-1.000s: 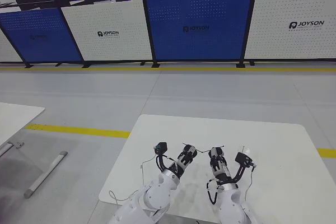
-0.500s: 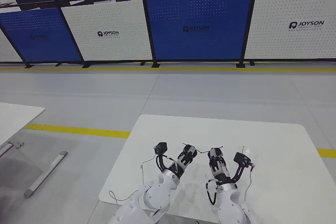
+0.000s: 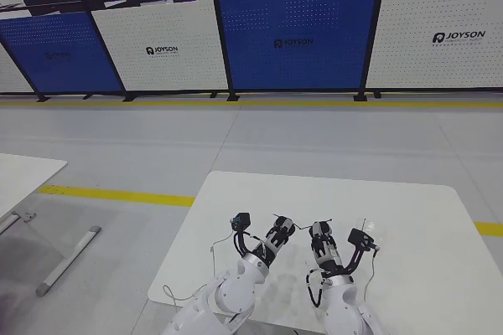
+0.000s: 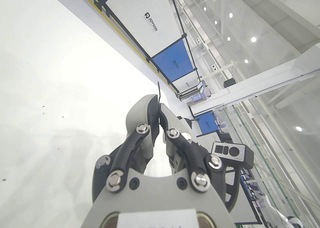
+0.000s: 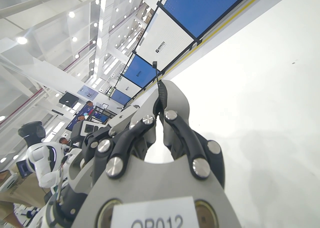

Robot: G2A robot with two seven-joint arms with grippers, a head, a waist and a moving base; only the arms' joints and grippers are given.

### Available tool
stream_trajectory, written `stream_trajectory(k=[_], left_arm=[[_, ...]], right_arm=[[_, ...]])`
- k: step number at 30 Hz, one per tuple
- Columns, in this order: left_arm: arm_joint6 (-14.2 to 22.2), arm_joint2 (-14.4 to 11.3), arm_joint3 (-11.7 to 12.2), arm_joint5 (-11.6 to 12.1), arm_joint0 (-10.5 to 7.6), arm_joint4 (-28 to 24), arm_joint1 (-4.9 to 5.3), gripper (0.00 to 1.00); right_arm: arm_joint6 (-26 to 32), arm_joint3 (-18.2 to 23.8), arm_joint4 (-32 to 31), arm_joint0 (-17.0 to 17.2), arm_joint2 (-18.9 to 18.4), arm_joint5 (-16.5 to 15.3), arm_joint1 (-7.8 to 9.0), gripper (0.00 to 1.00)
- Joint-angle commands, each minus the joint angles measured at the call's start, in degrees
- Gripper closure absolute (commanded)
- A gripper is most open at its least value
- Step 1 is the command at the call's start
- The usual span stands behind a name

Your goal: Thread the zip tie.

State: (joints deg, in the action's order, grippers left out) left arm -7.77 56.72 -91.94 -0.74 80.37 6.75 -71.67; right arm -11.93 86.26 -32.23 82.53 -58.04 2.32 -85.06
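Left fingers [image 4: 140, 114] and right fingers [image 5: 177, 99] tight together on the zip tie [image 5: 156, 74], ends beyond the tips.

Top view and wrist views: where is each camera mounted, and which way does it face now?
Top view: above the arms, looking down and ahead over the white table toward the panel wall; both arms show, left gripper and right gripper side by side.
Left wrist view: behind the left gripper, looking forward past it, shut on the zip tie.
Right wrist view: behind the right gripper, likewise shut on the zip tie.
Shared: all three show the table and the panel wall.
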Motion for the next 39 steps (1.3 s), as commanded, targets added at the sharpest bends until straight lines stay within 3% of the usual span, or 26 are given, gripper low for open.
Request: stream_trajectory(k=[1,8,18,26,39], left_arm=[[0.0,0.0,0.0,0.0,0.00,0.0,0.00,1.00],[0.0,0.0,0.0,0.0,0.00,0.0,0.00,1.00],[0.0,0.0,0.0,0.0,0.00,0.0,0.00,1.00],[0.0,0.0,0.0,0.0,0.00,0.0,0.00,1.00],[0.0,0.0,0.0,0.0,0.00,0.0,0.00,1.00]], right_arm=[[-0.1,0.0,-0.1,0.1,-0.2,0.0,0.01,1.00],[-1.1,-0.3,-0.2,0.5,-0.2,-2.0,-0.12,1.00],[-1.9,-1.7,0.0,-0.1,0.0,-2.5,-0.52,1.00],[-2.8,0.5,-0.7,2.0,-1.5,-2.2,-0.29,1.00],[-3.4,-0.3,-0.8,1.4,-1.0,-1.3,-0.78,1.00]])
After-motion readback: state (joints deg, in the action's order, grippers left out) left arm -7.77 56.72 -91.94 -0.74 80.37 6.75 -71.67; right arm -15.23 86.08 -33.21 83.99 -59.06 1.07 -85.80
